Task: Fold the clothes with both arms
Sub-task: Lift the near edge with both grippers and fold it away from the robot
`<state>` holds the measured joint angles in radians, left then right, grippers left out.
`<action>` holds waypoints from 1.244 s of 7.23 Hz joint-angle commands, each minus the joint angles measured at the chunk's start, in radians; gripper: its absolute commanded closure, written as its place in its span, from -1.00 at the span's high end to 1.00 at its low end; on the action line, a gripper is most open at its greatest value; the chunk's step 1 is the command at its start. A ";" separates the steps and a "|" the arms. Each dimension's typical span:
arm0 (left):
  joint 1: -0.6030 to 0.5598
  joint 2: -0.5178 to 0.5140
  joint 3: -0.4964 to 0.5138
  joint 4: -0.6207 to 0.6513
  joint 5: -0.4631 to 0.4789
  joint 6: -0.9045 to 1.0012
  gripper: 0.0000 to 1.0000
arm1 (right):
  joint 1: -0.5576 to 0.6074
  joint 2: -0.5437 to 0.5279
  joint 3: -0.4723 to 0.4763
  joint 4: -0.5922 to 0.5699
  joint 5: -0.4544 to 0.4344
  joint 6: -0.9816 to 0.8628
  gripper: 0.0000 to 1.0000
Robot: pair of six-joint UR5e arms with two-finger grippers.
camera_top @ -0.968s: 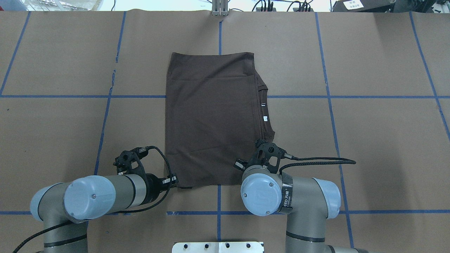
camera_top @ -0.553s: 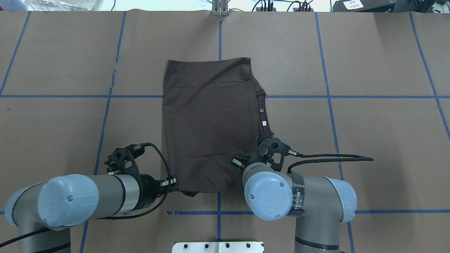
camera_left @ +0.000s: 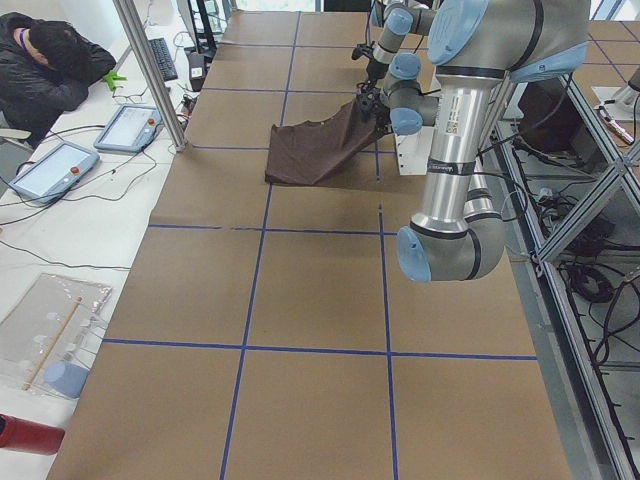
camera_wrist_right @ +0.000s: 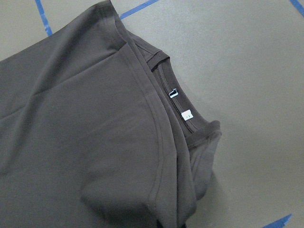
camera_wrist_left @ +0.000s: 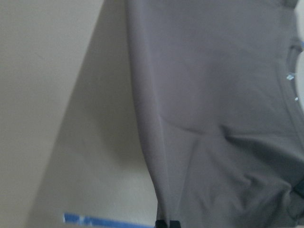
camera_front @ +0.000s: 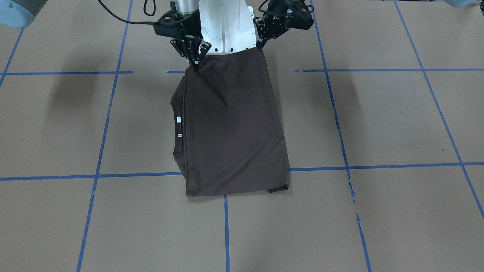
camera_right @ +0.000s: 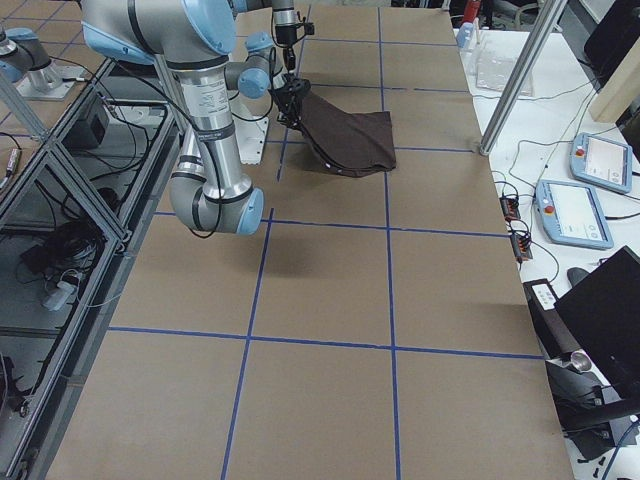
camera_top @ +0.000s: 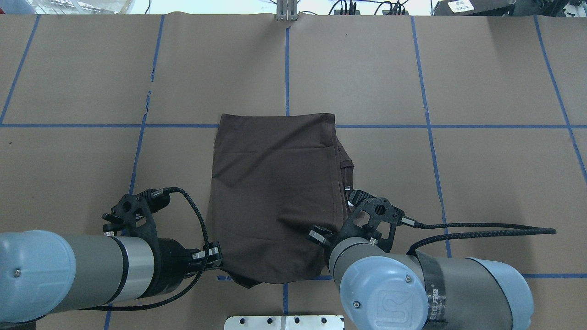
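The right gripper (camera_front: 195, 63) is pinched closed on one near corner of the T-shirt (camera_front: 234, 128), and the left gripper (camera_front: 260, 44) is pinched closed on the other. Together they hold that edge off the table (camera_front: 378, 121), close to the robot's base, while the far end lies flat. The side folds look done, leaving a narrow dark brown rectangle. The ribbed collar (camera_wrist_right: 187, 123) and white neck tags (camera_wrist_right: 173, 93) peek out along the robot's right edge. The end-to-end fold seems to remain.
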<state>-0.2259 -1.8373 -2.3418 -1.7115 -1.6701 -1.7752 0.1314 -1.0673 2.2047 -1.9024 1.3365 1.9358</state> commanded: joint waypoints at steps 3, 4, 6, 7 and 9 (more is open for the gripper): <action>-0.113 -0.083 0.104 0.023 -0.013 0.201 -1.00 | 0.103 0.006 -0.121 0.112 0.003 -0.020 -1.00; -0.177 -0.089 0.128 0.024 -0.032 0.253 -1.00 | 0.137 0.029 -0.150 0.118 0.006 -0.038 -1.00; -0.284 -0.169 0.259 0.021 -0.086 0.327 -1.00 | 0.186 0.099 -0.247 0.123 0.007 -0.046 -1.00; -0.320 -0.209 0.332 0.015 -0.086 0.353 -1.00 | 0.209 0.104 -0.273 0.147 0.009 -0.050 -1.00; -0.368 -0.249 0.427 0.007 -0.085 0.388 -1.00 | 0.255 0.134 -0.391 0.215 0.021 -0.078 -1.00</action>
<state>-0.5626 -2.0536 -1.9816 -1.7002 -1.7551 -1.4109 0.3580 -0.9518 1.8880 -1.7321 1.3499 1.8690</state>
